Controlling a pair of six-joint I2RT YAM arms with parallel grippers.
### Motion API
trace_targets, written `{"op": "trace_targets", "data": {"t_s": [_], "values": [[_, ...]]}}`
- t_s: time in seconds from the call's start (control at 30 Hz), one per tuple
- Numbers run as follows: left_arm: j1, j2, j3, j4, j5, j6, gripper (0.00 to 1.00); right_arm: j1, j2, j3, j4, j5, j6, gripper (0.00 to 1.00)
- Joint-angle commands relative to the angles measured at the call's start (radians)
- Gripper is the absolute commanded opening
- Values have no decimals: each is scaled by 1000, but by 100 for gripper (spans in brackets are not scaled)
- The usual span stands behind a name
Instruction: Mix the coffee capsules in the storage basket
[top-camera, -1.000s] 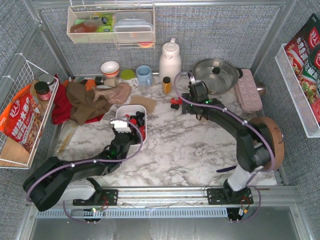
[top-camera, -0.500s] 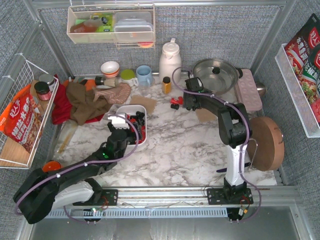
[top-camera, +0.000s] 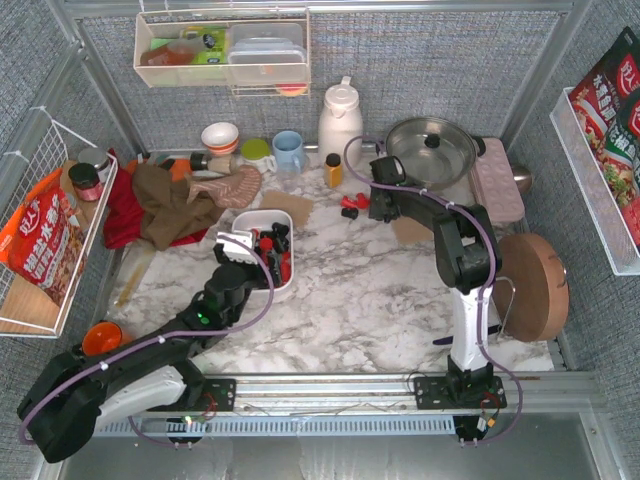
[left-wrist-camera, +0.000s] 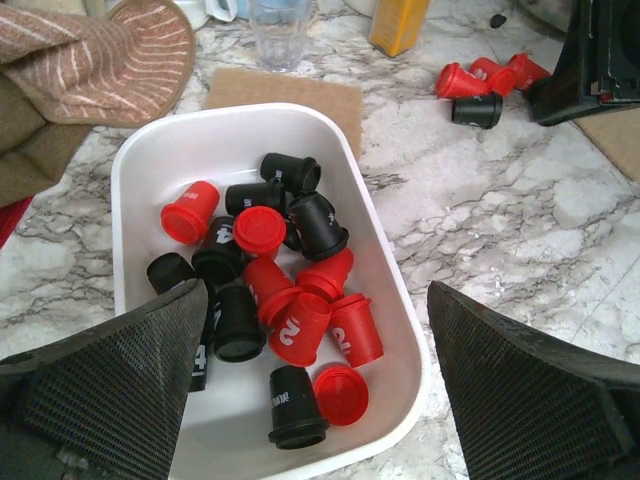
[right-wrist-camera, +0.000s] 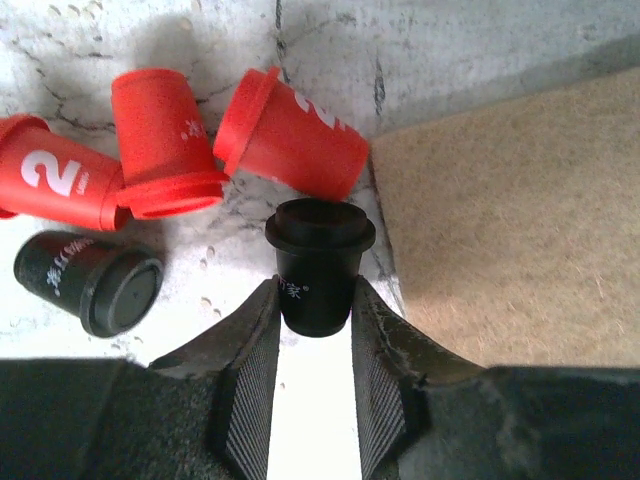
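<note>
The left gripper (left-wrist-camera: 318, 295) hangs with its mesh-textured black jaws spread wide over the glossy white basket (left-wrist-camera: 140, 180), a rounded tray on the marble table (left-wrist-camera: 520, 220) holding jumbled, tapered red and black capsules (left-wrist-camera: 262, 232), some cut off by the near finger. The right gripper (right-wrist-camera: 313, 292) pinches a matte black capsule (right-wrist-camera: 318, 240), its lower end showing between the ribbed pads, beside four loose capsules (right-wrist-camera: 160, 140) at a fibrous tan mat (right-wrist-camera: 500, 230).
</note>
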Motion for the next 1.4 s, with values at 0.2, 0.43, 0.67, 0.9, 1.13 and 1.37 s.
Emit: {"op": "trace_targets", "data": {"t_s": [0.2,0.43,0.67,0.9,1.13,1.37], "values": [[0,9,-31,154,185,121,99,3,-159,-122,18,-52,-49,28],[0,67,-76,363,391,335,99,67,-455,-306,14,-188,-101,26],[-13,149,-83,547,624,553,99,248,-766,-484,3,-283,-102,27],[-71,247,-38,601,751,710,99,371,-957,-611,66,-365,-31,27],[-163,336,-6,711,759,771,99,424,-1031,-634,84,-396,11,28],[-216,393,16,808,698,795,99,437,-1056,-659,99,-406,34,28]]}}
